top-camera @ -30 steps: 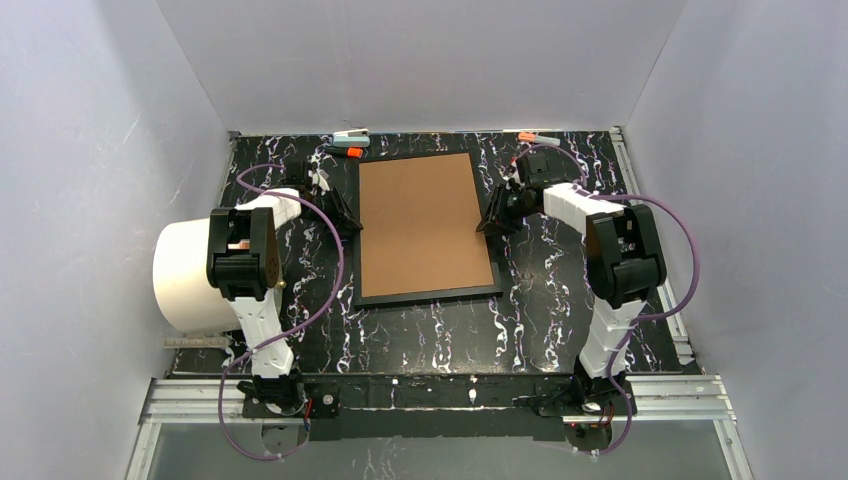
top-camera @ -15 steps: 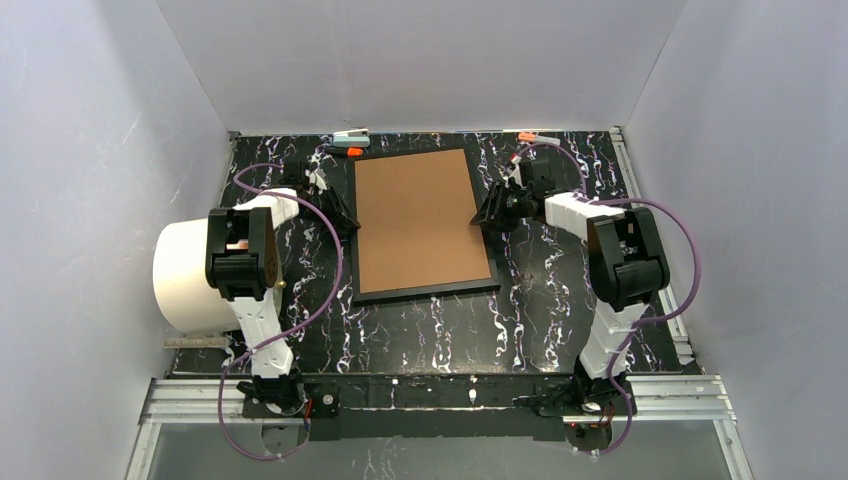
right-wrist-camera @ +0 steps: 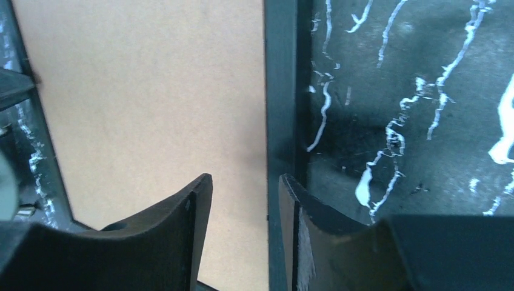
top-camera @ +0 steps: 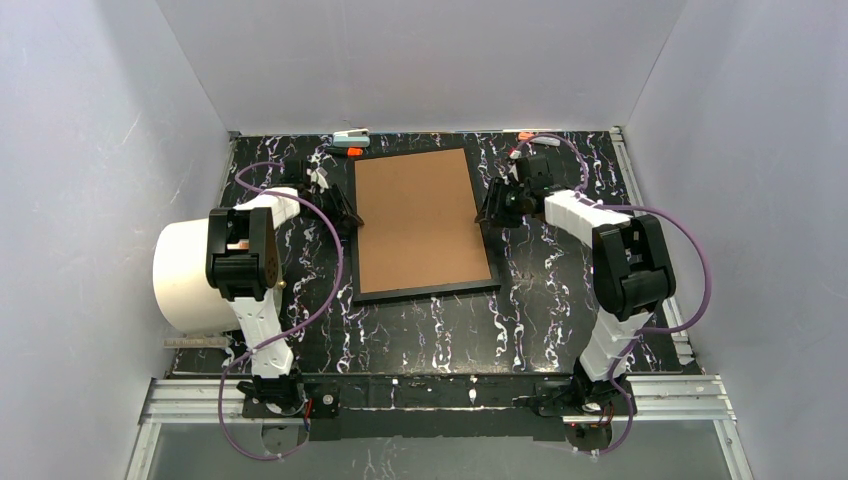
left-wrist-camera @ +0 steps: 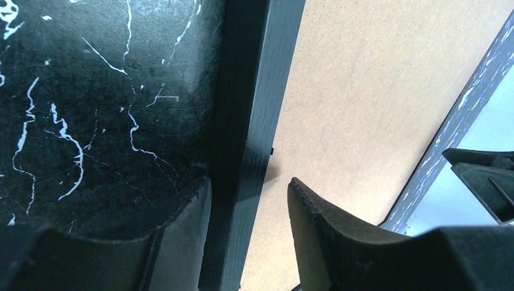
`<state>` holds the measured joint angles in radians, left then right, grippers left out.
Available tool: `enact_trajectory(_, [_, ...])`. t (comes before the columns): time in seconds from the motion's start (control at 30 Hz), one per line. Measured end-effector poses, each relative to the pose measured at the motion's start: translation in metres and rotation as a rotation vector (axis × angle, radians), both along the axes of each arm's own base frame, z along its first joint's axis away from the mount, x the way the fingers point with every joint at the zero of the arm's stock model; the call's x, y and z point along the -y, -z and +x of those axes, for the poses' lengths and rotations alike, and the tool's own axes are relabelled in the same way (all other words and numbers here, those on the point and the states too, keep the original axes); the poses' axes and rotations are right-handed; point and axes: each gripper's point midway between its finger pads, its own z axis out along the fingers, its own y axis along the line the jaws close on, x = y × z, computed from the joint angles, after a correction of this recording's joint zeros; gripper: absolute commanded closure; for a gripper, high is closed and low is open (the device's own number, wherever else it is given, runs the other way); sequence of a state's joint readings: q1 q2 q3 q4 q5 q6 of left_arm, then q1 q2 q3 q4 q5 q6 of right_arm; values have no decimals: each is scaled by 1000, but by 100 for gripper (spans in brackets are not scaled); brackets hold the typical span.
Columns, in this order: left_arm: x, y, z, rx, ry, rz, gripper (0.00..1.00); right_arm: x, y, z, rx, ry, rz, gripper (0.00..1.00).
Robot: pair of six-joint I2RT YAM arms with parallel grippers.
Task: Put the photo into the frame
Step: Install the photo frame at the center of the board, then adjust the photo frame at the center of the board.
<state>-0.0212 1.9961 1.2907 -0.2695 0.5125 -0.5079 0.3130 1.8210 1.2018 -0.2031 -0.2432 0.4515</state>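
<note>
Frame cropped, roll half-hidden

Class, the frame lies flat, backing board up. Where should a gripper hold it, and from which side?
Probably a long side rail of the frame, from above: one of the fingers outside on the table, one inside over the backing board. Lying flat, only its thin rail fits between them.

Nothing here can be read: no lettering, label or number shows on the frame, its brown backing board or the marbled table.
</note>
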Motion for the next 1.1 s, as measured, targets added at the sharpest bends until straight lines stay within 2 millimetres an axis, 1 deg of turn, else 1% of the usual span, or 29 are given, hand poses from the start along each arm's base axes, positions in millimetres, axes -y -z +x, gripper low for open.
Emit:
enact_trajectory(0.1, [0,-1,1,5,3,0,44,-9,-6,0,5,-18,45,51])
enact_trajectory(0.17, [1,-3,2,7,5,1,42,-16,-11,3,9,-31,85,49])
enact_trajectory(0.23, [1,-4,4,11,6,5,39,-25,-17,14,21,-36,123,45])
enact_trajectory(0.33, [0,-6,7,19,4,21,34,-36,-20,36,44,-35,161,43])
enact_trajectory(0.47, [-1,-9,18,40,-7,28,21,-52,-15,64,56,-50,201,45])
enact_trajectory(0.57, [-1,-11,28,65,-12,31,15,-59,-1,76,45,-64,216,47])
enact_trajectory(0.63, [-3,-13,33,83,-17,40,13,-64,9,80,28,-70,222,48])
enact_trajectory(0.77, [-4,-13,47,109,-24,51,11,-69,6,91,39,-79,233,49])
enact_trajectory(0.83, [-5,-14,54,121,-27,56,10,-69,5,92,40,-76,227,47])
enact_trajectory(0.9, [-6,-14,61,130,-31,62,9,-68,2,95,44,-68,222,44])
enact_trajectory(0.97, [-7,-14,69,142,-35,67,9,-69,-6,102,65,-63,222,41])
enact_trajectory(1.1, [-8,-13,85,163,-42,76,8,-64,-33,132,154,-26,223,33])
